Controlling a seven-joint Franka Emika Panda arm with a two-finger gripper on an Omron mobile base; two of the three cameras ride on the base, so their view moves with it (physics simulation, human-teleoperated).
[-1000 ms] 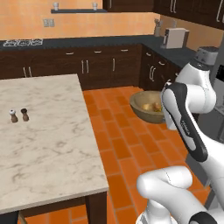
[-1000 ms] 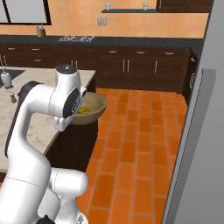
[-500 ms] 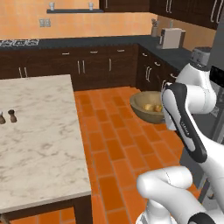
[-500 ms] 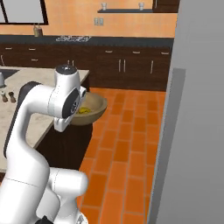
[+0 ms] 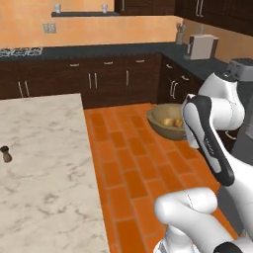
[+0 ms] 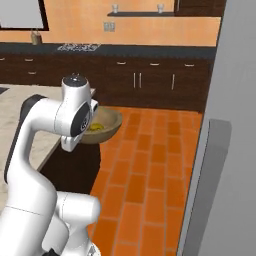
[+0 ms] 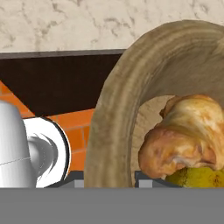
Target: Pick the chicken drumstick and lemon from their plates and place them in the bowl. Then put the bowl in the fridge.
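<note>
Item: wide, shallow brown wooden bowl (image 5: 165, 120), carried clear of the orange brick floor (image 5: 133, 163) at the end of the white arm; seen past the arm in the right base view (image 6: 106, 125) and close up in the hand view (image 7: 114, 113).

Contents: lumpy golden-brown chicken drumstick (image 7: 186, 133) lying inside, touching and partly over the small round yellow-green lemon (image 7: 199, 177).

Gripper: the bowl's rim runs down to the bottom edge of the hand view where the fingertips sit, and the bowl hangs unsupported otherwise, so the fingers are closed on its rim.

Surroundings: marble-topped island counter (image 5: 44, 163) to the left; tall grey-silver fridge (image 6: 225, 150) at the right; dark cabinets (image 5: 99, 81) along the far wall.
</note>
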